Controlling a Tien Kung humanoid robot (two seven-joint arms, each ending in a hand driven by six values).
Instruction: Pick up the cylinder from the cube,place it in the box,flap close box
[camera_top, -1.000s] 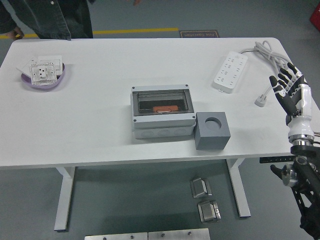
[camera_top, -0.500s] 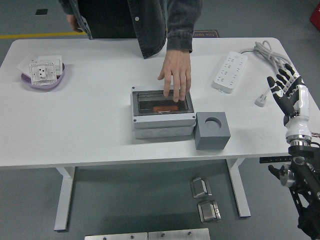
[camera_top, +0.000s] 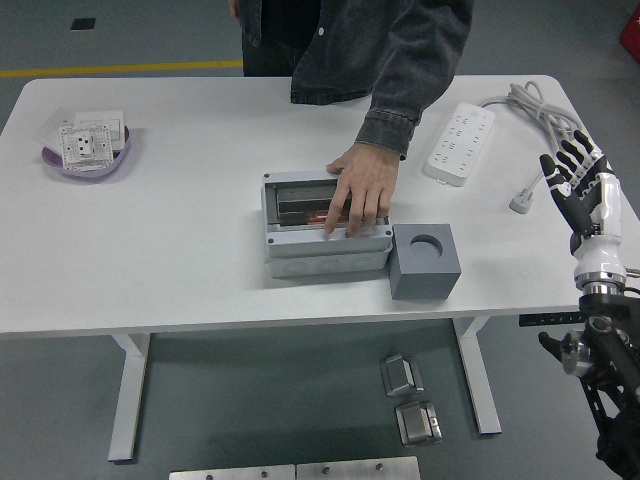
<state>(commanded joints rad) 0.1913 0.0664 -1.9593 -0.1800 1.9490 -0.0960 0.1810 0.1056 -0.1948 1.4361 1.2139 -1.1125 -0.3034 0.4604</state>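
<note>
One person's hand (camera_top: 358, 195) lies over the box (camera_top: 325, 235), seemingly opening its lid, while the right hand (camera_top: 584, 190) waits aside with fingers spread, holding nothing

The right hand (camera_top: 583, 183) is made of black fingers with white patches. A white wrist is joined to a black arm (camera_top: 612, 385) with screws. A dark denim jacket (camera_top: 400, 50) with buttons is worn by the person.
</note>
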